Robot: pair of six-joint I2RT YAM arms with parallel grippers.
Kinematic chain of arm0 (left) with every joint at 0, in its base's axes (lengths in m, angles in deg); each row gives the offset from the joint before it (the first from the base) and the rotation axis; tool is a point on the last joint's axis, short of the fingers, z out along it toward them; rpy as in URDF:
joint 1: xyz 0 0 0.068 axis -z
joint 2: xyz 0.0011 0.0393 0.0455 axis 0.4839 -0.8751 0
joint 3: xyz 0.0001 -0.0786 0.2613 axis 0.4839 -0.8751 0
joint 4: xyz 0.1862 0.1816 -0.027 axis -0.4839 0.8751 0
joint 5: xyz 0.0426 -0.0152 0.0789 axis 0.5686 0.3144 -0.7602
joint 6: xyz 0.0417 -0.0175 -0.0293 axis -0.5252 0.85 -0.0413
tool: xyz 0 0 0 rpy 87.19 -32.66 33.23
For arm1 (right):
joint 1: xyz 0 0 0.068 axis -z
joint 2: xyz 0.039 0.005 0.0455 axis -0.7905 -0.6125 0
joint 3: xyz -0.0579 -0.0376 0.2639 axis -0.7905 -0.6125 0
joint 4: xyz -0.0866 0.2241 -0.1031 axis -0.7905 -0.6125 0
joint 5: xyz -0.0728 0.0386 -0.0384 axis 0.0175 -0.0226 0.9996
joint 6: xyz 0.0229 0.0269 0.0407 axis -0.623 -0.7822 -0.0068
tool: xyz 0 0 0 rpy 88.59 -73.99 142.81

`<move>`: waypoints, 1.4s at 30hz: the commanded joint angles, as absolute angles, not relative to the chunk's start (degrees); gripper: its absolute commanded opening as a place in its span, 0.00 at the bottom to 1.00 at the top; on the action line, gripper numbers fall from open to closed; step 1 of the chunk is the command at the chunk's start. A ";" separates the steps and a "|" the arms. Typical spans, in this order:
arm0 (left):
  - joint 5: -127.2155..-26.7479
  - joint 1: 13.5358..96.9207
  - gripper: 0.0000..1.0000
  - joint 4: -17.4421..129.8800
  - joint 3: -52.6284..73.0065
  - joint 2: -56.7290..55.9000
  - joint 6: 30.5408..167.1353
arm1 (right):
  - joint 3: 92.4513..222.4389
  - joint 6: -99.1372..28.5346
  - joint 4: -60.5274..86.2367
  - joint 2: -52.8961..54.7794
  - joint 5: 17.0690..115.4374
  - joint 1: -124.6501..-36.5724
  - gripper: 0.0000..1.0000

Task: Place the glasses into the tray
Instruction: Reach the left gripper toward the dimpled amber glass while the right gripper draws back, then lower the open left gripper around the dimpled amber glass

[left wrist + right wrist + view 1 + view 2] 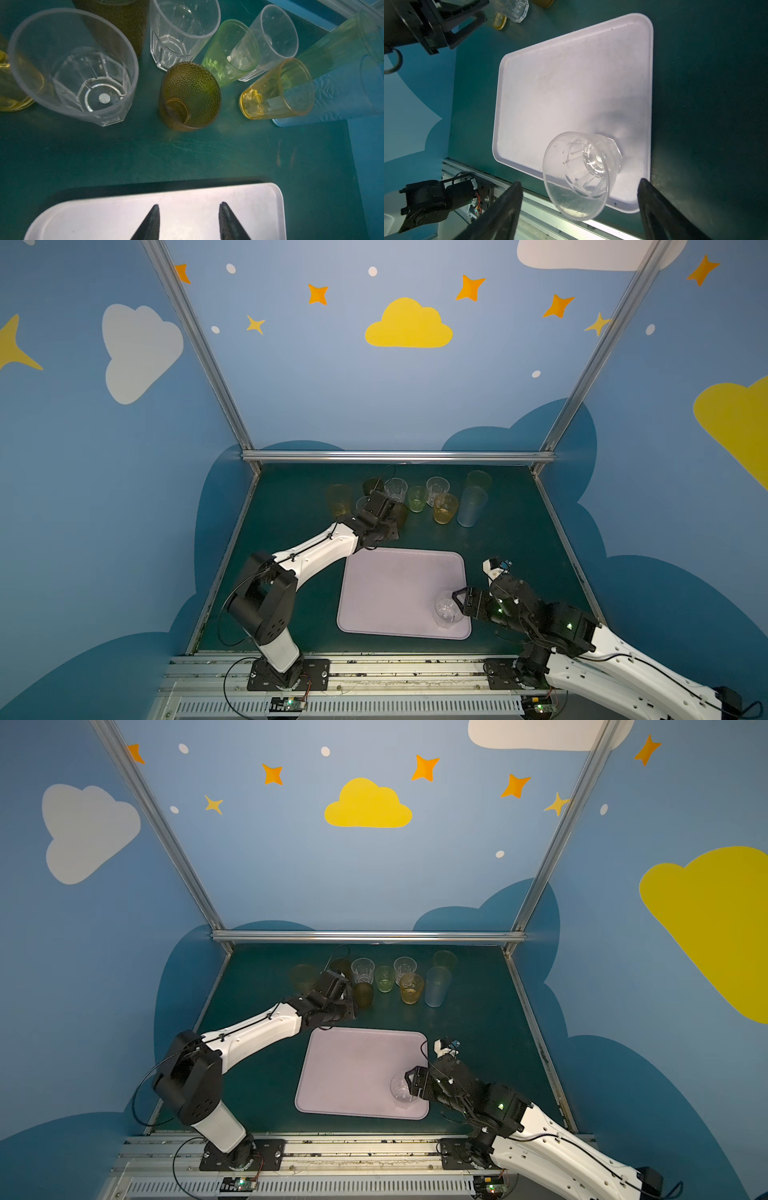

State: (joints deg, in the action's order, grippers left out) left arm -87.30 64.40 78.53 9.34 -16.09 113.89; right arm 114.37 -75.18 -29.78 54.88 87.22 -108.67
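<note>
The pale lilac tray point(386, 597) point(345, 1073) lies mid-table. One clear faceted glass point(446, 612) point(577, 176) stands upright in its near right corner. My right gripper point(460, 602) point(580, 184) is open, a finger on either side of that glass and apart from it. Several glasses cluster behind the tray: yellow point(338, 499), brown point(401, 512) point(190, 96), clear point(72, 68), green point(417, 498), amber point(445, 508), pale blue point(471, 506). My left gripper point(384, 533) point(189, 207) hangs open and empty over the tray's far edge point(104, 216), just short of the brown glass.
A metal rail point(374, 672) carrying both arm bases runs along the front edge. Aluminium frame bars point(395, 456) and blue walls close the back and sides. Dark green tabletop point(519, 531) shows to the right of the glasses and tray.
</note>
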 commanded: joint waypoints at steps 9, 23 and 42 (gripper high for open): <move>-92.67 64.13 0.45 87.68 21.51 -25.81 110.74 | 111.29 -74.50 -32.37 61.22 91.33 -108.35 0.86; -92.36 68.05 0.47 91.89 33.75 -33.67 101.52 | 111.26 -74.00 -33.47 61.45 91.76 -107.52 0.86; -96.44 67.79 0.46 98.04 47.36 -43.69 96.61 | 110.24 -76.57 -36.60 65.32 92.94 -106.90 0.86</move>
State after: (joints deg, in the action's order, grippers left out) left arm -94.80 68.20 95.16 45.67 -42.19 97.83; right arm 110.52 -75.88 -35.30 64.75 91.84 -107.14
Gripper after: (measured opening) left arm 0.459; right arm 0.858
